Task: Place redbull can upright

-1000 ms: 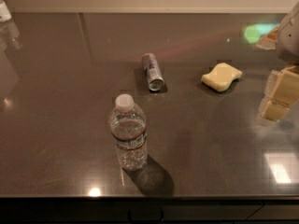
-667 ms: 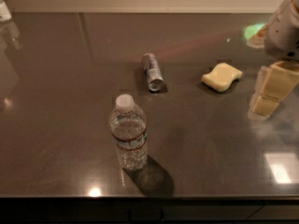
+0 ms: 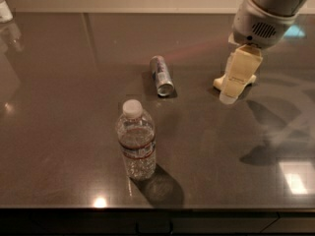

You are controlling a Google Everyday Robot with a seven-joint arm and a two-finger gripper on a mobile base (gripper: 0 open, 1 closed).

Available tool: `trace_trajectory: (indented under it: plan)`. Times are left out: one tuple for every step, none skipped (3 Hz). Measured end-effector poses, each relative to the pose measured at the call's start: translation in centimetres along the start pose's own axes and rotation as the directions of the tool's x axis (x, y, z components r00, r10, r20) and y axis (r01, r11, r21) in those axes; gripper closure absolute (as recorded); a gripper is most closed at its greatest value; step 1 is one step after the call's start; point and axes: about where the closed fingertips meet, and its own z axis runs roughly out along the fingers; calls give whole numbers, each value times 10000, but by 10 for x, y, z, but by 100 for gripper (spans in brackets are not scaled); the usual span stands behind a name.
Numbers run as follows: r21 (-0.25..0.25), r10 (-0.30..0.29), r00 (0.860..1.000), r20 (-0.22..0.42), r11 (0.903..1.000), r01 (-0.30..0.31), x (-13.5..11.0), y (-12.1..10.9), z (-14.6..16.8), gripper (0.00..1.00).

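Observation:
The redbull can [image 3: 161, 75] lies on its side on the dark table [image 3: 59, 132], near the middle, with its shiny silver top toward the camera. My gripper [image 3: 229, 95] hangs from the white arm [image 3: 266, 14] at the upper right. It points down at the table, to the right of the can and well apart from it. It holds nothing that I can see.
A clear water bottle [image 3: 137, 141] with a white cap stands upright in front of the can. A pale yellow sponge [image 3: 218, 83] lies mostly hidden behind the gripper. A white object [image 3: 4, 9] sits at the far left corner. The table's front edge runs along the bottom.
The arm has moved left and further into view. The gripper now hangs in front of the yellow sponge, closer to the can. The can and bottle have not moved.

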Motion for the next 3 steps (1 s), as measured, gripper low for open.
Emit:
trace_trajectory:
  plan:
    - [-88,872,9962,-71,9961,-873,-38,-27,18,0]
    - [-43,1995,9799,-72,9799,-1995,-64,-44,32,0]
    - [306,3160,9486,-160,9484,-3155,-85,-53,44,0]
